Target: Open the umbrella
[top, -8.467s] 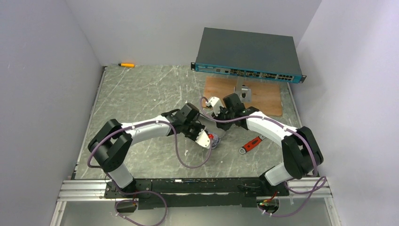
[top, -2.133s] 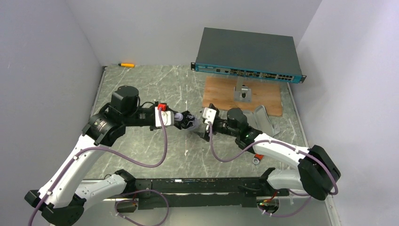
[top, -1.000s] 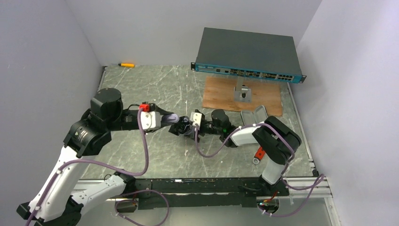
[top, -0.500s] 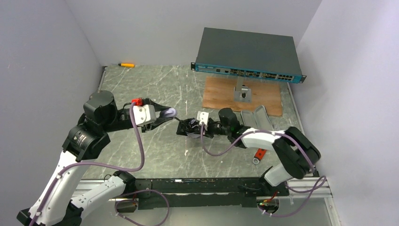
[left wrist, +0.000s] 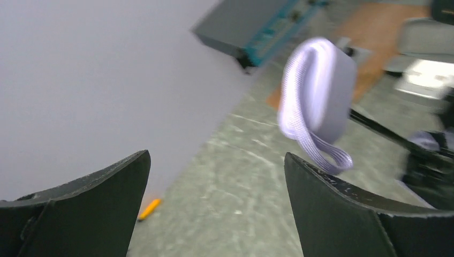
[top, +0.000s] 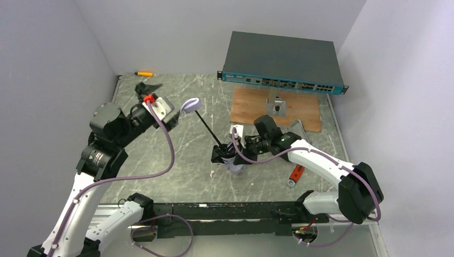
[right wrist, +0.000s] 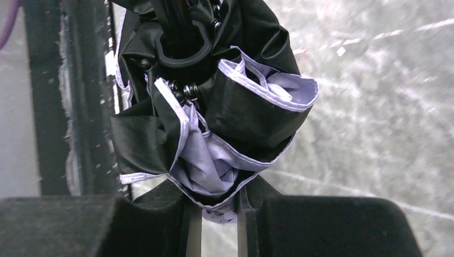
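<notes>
The umbrella's folded canopy [top: 234,164], black outside with silvery white folds [right wrist: 214,123], hangs in a bunch at the table's middle. My right gripper [right wrist: 219,208] is shut on the tip of that bunch, seen from above at the right gripper [top: 227,154]. The thin black shaft [top: 206,126] slants back and left to the pale handle [top: 190,105] with its wrist strap. My left gripper [top: 160,101] is open just left of the handle. In the left wrist view the handle [left wrist: 321,85] floats beyond the right finger [left wrist: 353,214], touching nothing, and the shaft [left wrist: 385,131] runs off right.
A dark grey box with a teal front [top: 281,59] stands at the back over a wooden board [top: 251,104] with a metal bracket [top: 277,107]. An orange-handled screwdriver [top: 143,74] lies at the back left corner. A red-handled tool [top: 296,174] lies near the right arm.
My left gripper has opened, let go of the handle and swung back and left. The shaft now shows drawn out long. My right gripper has carried the canopy bunch nearer.
</notes>
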`<state>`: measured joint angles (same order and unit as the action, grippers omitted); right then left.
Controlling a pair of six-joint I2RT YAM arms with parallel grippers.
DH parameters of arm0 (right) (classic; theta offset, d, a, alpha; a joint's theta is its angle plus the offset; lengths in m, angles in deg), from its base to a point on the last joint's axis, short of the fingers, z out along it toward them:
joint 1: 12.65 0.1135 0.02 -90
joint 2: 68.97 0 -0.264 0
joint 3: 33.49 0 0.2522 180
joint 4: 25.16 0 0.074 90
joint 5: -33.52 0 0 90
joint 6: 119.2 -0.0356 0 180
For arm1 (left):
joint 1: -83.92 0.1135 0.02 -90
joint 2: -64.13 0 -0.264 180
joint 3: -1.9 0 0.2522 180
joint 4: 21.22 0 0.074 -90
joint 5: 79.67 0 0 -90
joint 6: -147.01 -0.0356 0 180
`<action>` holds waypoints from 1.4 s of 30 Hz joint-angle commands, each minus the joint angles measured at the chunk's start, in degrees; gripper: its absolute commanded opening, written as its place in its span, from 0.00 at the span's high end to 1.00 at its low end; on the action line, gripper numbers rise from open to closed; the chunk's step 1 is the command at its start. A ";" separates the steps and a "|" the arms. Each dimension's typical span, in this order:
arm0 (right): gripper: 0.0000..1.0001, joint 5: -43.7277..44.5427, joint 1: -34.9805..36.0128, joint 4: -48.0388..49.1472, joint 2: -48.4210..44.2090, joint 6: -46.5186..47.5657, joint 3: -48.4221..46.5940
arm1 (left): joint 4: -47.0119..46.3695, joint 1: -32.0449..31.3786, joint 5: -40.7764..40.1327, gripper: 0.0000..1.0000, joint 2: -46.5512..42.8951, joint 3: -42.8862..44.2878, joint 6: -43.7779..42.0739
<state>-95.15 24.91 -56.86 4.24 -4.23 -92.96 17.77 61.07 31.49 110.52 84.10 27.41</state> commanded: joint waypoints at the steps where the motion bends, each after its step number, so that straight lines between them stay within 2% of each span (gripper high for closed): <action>1: 1.00 -4.91 -1.26 -9.25 -1.73 -2.24 -3.71 | -14.82 0.84 -18.85 0.00 -0.35 1.55 -2.15; 3: 1.00 -4.75 -1.97 -9.56 -2.92 -3.46 -3.84 | -13.86 1.09 -22.69 0.00 0.56 3.33 1.70; 4: 1.00 -4.74 -2.80 -8.73 -3.78 -5.10 -3.85 | -12.42 1.76 -22.89 0.00 0.35 3.75 5.80; 5: 1.00 -5.36 -4.03 -7.10 -4.57 -7.58 -3.96 | -10.44 2.92 -19.80 0.01 -0.31 3.32 10.45; 9: 1.00 -7.81 -7.05 2.58 -7.39 -19.79 -6.35 | -6.00 5.43 -0.56 0.03 -6.27 -4.23 23.58; 13: 1.00 -12.00 -7.07 5.44 -5.79 -28.55 -12.26 | -2.58 5.84 25.41 0.03 -7.06 -9.04 26.95; 15: 1.00 -13.45 -6.20 6.76 -5.17 -32.04 -14.07 | -5.73 5.80 34.77 0.03 -5.99 -11.77 31.99; 21: 1.00 -11.69 -1.53 13.64 -3.72 -38.10 -17.28 | -19.35 5.80 37.00 0.07 -0.13 -13.42 42.51; 25: 1.00 -11.96 0.94 13.67 -1.10 -37.50 -20.86 | -26.19 5.41 39.52 0.08 3.94 -13.11 48.90; 29: 1.00 -12.44 1.77 12.82 0.60 -36.40 -22.92 | -28.89 3.86 39.73 0.10 6.82 -13.25 51.62; 32: 1.00 -12.63 2.96 11.13 1.56 -34.22 -24.12 | -32.44 2.73 39.57 0.17 8.13 -14.58 53.01; 35: 1.00 -12.72 4.29 9.44 2.21 -32.52 -25.33 | -33.70 2.10 39.08 0.30 9.36 -14.08 54.02; 39: 1.00 -13.03 4.54 8.11 3.25 -31.64 -26.78 | -31.39 1.52 37.24 0.30 10.48 -12.60 52.92; 41: 1.00 -13.20 4.63 7.63 3.55 -30.83 -27.47 | -30.70 1.46 36.58 0.39 10.90 -12.05 52.46; 42: 1.00 -13.15 4.63 7.45 3.71 -30.36 -27.87 | -31.07 1.41 36.50 0.47 11.16 -11.95 52.76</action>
<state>-106.19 29.06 -52.16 8.00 -36.99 -116.24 -11.10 63.23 68.32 120.95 69.63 79.25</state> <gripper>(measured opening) 0.220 0.640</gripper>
